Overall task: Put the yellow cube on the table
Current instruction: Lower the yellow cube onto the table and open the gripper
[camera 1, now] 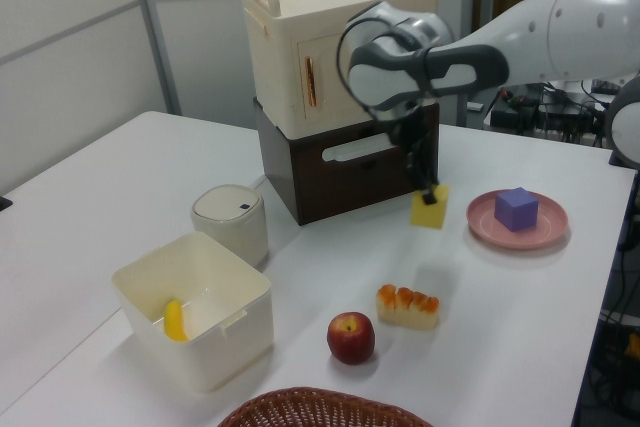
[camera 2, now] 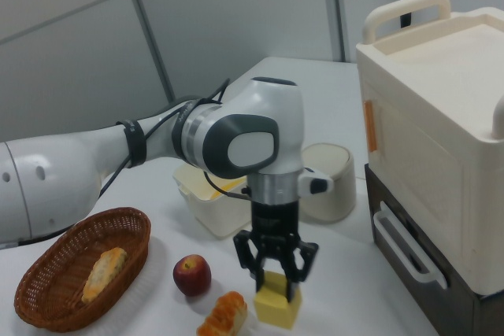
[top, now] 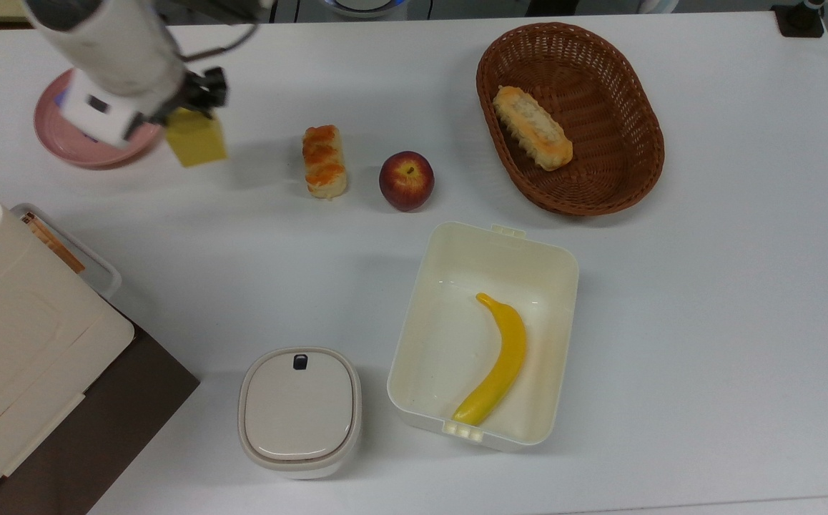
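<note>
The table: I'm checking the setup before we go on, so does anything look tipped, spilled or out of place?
Nothing stands out. The yellow cube is held in the gripper above the table, not fallen. The purple cube sits on the pink plate, the banana in its tub, nothing spilled.
</note>
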You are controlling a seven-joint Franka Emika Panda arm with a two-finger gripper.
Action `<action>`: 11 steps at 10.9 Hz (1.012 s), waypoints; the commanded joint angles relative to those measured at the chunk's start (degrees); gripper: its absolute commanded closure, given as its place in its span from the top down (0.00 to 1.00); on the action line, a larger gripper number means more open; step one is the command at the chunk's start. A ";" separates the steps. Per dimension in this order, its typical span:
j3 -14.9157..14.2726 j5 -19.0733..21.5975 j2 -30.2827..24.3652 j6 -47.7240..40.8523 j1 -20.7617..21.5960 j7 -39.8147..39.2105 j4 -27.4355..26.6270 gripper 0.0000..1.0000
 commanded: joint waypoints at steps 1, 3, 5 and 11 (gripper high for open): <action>-0.65 3.77 0.49 0.90 4.27 3.79 -0.79 0.15; -0.65 7.02 1.28 5.19 6.64 9.40 -0.79 0.19; -0.65 8.44 2.51 9.24 8.75 14.25 -0.88 0.53; -0.74 7.74 1.12 10.05 9.99 15.06 -0.53 1.00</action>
